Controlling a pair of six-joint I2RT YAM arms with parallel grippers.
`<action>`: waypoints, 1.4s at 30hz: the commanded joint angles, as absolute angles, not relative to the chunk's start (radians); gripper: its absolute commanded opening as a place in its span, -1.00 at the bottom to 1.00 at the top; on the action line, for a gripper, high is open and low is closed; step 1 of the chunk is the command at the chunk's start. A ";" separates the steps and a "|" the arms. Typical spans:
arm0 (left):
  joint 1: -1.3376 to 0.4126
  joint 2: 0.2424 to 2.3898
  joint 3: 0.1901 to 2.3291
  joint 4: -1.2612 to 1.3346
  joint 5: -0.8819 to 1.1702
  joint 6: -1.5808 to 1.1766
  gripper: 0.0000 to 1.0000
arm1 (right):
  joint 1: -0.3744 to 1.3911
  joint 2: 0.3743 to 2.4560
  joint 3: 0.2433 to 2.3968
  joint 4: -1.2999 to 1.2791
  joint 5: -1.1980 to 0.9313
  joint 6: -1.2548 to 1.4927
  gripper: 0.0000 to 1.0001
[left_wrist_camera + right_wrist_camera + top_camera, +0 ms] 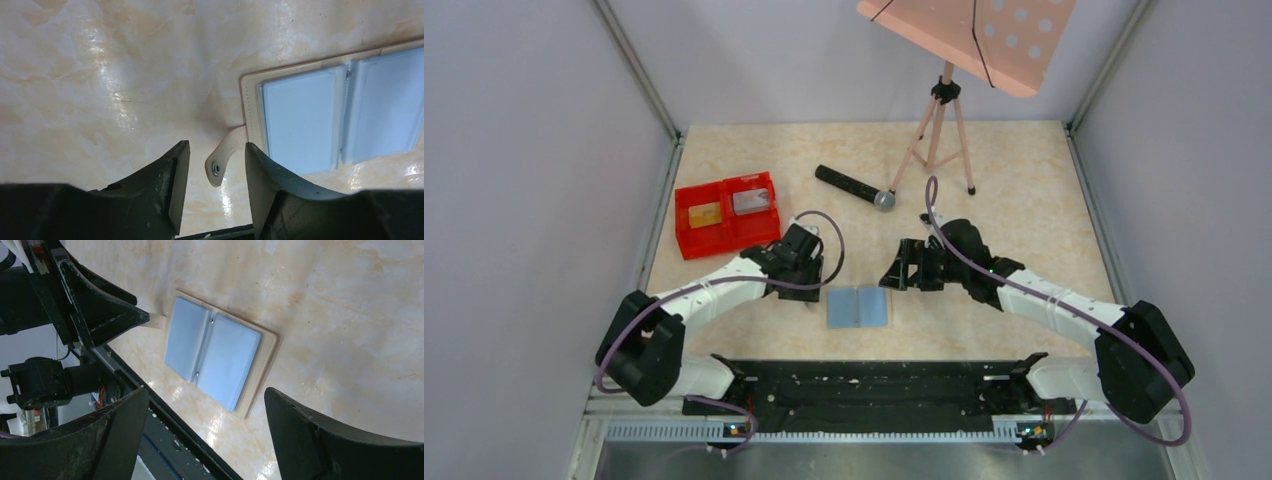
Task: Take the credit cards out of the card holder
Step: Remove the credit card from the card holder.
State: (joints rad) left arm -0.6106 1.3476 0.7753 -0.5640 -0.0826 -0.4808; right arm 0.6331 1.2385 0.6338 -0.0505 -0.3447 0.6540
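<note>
Card holder [859, 307], a small flat light-blue bifold wallet with a cream stitched border, lies opened out on the marbled beige table [1024, 170], close to the middle of the near edge, both clear pocket panels facing up. A cream snap strap [222, 159] projects from its left side.

Left end effector [809, 280] hangs low over that strap. Its two dark fingers [172, 175] stand moderately apart on either side of the strap and hold nothing.

Right end effector [894, 272] is poised just beyond the card holder's right panel, spread wide and empty.

Credit cards, one gold-yellow [705, 215] and one silvery grey [749, 201], rest in separate compartments of a red two-compartment plastic tray [699, 243] near the table's left edge, well apart from the card holder.

A black handheld microphone [854, 187] lies near the table's centre, beside a pale tripod [939, 130] toward the far edge.
</note>
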 commanded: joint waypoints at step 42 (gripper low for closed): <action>-0.615 1.194 0.581 -0.198 0.309 -0.683 -1.00 | 0.837 1.387 0.774 -0.041 -0.178 0.706 0.70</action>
State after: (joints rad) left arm -0.6106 1.2327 0.6079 -0.2790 0.2611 -0.6434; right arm 0.8040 1.3487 0.7235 -0.0479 -0.2371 0.6910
